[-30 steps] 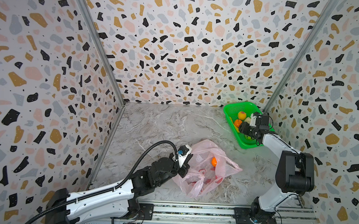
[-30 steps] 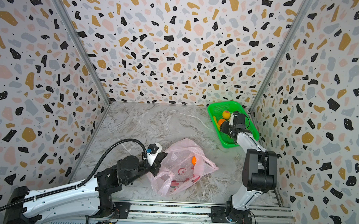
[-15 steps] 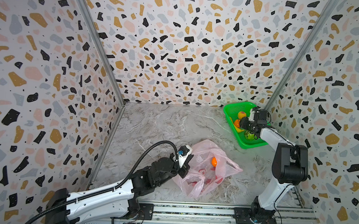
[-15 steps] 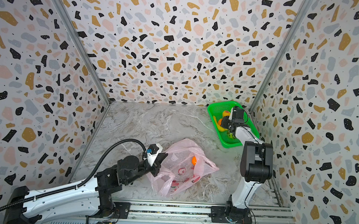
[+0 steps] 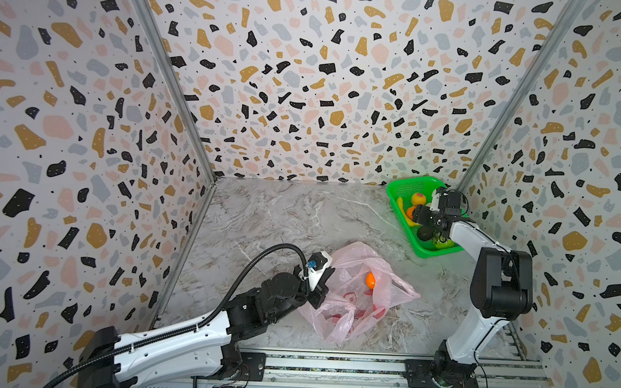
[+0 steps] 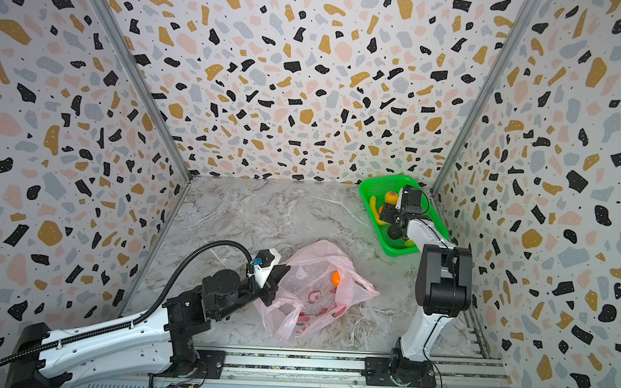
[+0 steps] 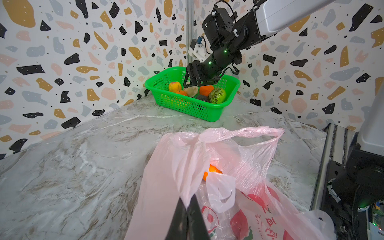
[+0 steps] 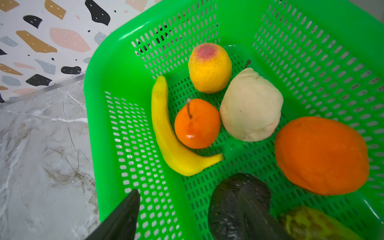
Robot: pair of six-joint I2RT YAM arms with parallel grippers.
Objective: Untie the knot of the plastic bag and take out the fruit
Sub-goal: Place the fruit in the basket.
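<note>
Right tool (image 7: 192, 82) opened over basket (image 7: 193, 107) (bag (image 7: 239, 187) print unreadable).

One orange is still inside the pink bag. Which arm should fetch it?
Probably right. The right gripper hangs open and empty over the green basket. The left gripper is shut on the plastic bag, holding its mouth up around the orange.

A grey marbled counter (image 5: 282, 219) carries the pink plastic bag (image 5: 354, 299) and a green basket (image 5: 404, 187) well apart.
</note>
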